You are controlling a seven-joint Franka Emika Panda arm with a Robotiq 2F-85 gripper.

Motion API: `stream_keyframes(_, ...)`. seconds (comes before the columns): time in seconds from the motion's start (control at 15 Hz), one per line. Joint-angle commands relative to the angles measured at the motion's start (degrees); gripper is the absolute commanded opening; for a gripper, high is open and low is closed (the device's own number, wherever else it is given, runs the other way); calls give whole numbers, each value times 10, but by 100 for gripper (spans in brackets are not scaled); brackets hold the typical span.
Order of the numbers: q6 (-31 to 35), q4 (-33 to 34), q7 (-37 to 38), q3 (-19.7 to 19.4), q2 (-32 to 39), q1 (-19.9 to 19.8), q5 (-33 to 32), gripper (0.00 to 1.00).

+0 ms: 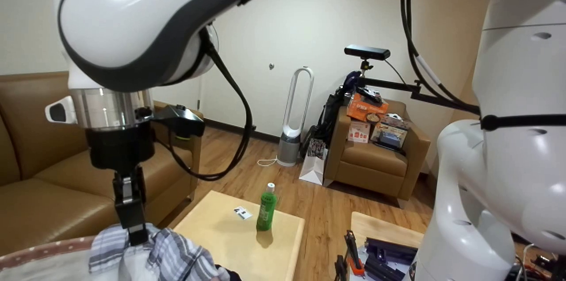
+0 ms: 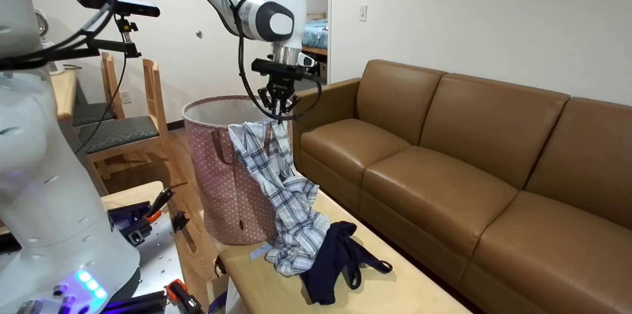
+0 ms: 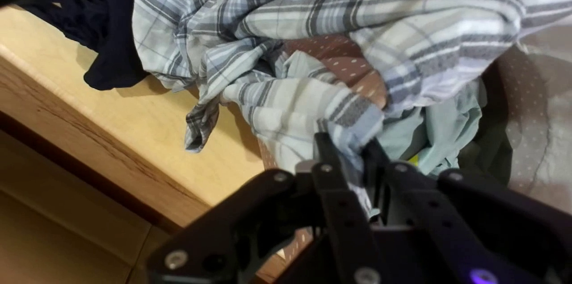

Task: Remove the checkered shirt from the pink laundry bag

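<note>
The checkered shirt point(image 2: 291, 200) was seen draped over the rim of the pink laundry bag point(image 2: 229, 205): its upper part was held at the bag's mouth, and its lower part was spread on the table point(image 2: 395, 296), between four and five o'clock from the middle of the bag in an exterior view. The gripper point(image 3: 346, 146) was pointed downward, and a fold of the shirt was clamped between its jaws. How deep any of the shirt reached inside the bag could not be told. In the wrist view, pale green cloth point(image 3: 447, 123) could be seen inside the bag, between two and three o'clock from the jaws, with a darker cloth point(image 3: 488, 154) beside it. A navy garment point(image 2: 328, 262) was touched by the shirt's lower end and was borne by the same table, at about four o'clock from that end. In an exterior view, a green bottle point(image 1: 266, 210) was seen upright on the table, well apart from the jaws, with a white card point(image 1: 242, 213) just beside it at nine o'clock.
</note>
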Motion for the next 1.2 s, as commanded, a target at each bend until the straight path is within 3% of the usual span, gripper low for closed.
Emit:
stream_keyframes(0.0,-14,2,-3,0,-10,-2,-8,2)
stream_keyframes(0.33,-17,2,6,-1,-16,1,-13,3)
stream_keyframes(0.4,-17,2,5,-1,-16,0,-11,37)
stream_keyframes(0.53,-15,2,7,-1,-19,1,-12,44)
stream_keyframes(0.73,-11,1,11,-1,-26,2,-17,64)
stream_keyframes(0.8,-12,1,11,-1,-28,3,-18,20)
stream_keyframes(0.93,-12,2,11,-2,-32,3,-22,22)
stream_keyframes(1.07,-11,4,6,-2,-30,2,-21,8)
stream_keyframes(1.13,-10,4,4,-2,-29,2,-19,7)
